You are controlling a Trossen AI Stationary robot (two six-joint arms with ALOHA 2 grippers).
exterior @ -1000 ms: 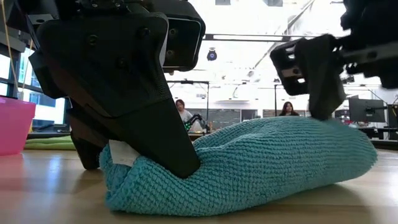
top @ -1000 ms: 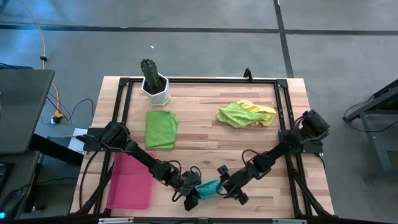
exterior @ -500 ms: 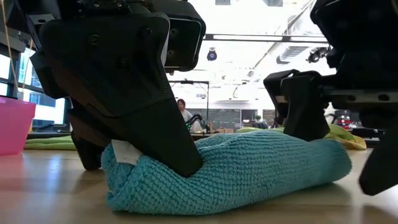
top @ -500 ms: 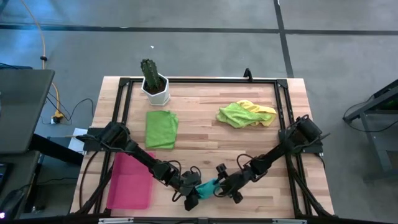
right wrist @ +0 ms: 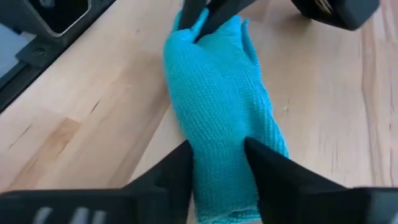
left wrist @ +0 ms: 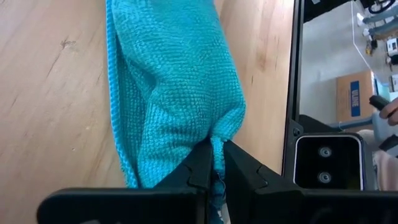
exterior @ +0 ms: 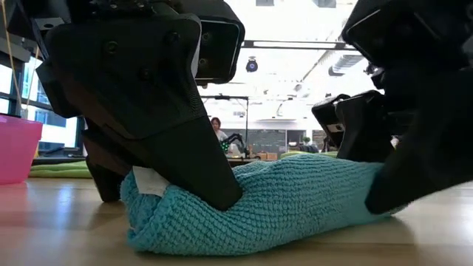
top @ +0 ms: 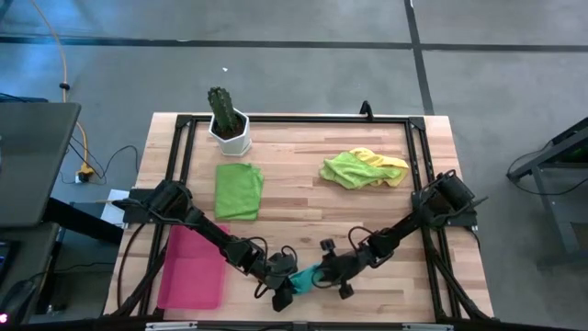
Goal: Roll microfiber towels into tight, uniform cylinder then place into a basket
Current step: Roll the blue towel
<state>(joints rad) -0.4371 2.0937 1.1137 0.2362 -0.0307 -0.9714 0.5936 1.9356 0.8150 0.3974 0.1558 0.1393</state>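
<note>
A teal towel (top: 308,275), rolled into a thick bundle, lies on the wood near the table's near edge; it also shows in the low view (exterior: 281,207). My left gripper (top: 288,287) is shut on its left end. My right gripper (top: 323,274) is at its right end, one finger on each side of the roll. A folded green towel (top: 238,190) lies flat at the middle left. The lime green towel (top: 347,171) lies crumpled on the yellow towel (top: 393,164) at the far right. The pink basket (top: 193,267) sits at the near left. My left gripper pinches the bunched left end of the teal roll (left wrist: 214,134) between its two fingers, several layers. The fingers slant down from the table's left and lie along the roll. The roll rests on the table. My right gripper holds the roll's right end (right wrist: 219,149) between its two fingers (right wrist: 261,163), one finger on the near side and one on the far side. The fingers come slanting down from the table's right. The roll is narrower between them and rests on the table.
A white pot with a cactus (top: 228,127) stands at the far left. A black frame rail (top: 418,175) runs round the table top. Bare wood lies between the green towel and the lime and yellow pile. People sit in the room behind.
My right gripper has come down and moved toward the table's left, from above the roll's right end to astride it. The teal roll's right end has been drawn in, so the roll is shorter; its left end has stayed in my left gripper.
</note>
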